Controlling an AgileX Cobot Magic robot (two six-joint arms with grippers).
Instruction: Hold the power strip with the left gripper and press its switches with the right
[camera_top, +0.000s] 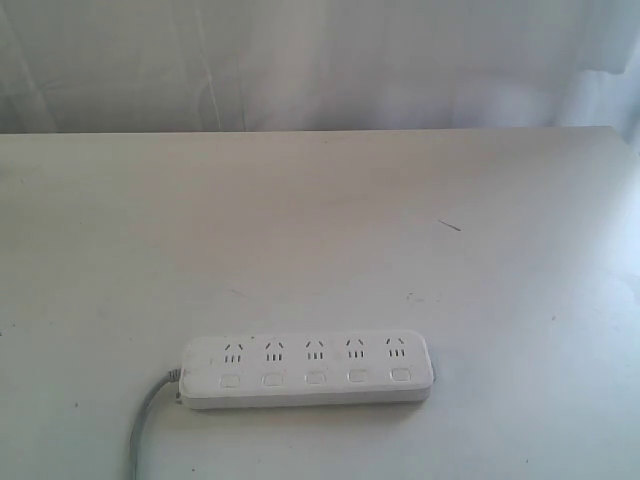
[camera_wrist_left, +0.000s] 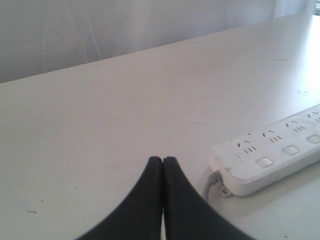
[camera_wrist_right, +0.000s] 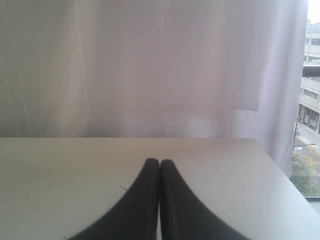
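The white power strip (camera_top: 308, 368) lies flat near the table's front edge, its grey cord (camera_top: 148, 410) trailing off its left end. A row of switches (camera_top: 315, 378) runs below the socket groups. Neither arm shows in the exterior view. In the left wrist view my left gripper (camera_wrist_left: 163, 160) is shut with nothing in it, apart from the power strip (camera_wrist_left: 270, 157) and close to its cord (camera_wrist_left: 212, 182) end. In the right wrist view my right gripper (camera_wrist_right: 159, 162) is shut and empty, over bare table; the strip is out of that view.
The white table (camera_top: 320, 240) has a small dark scratch (camera_top: 450, 226) at the right. A white curtain (camera_top: 300, 60) hangs behind the far edge. The right wrist view shows the table's corner (camera_wrist_right: 255, 142) and a window beside it.
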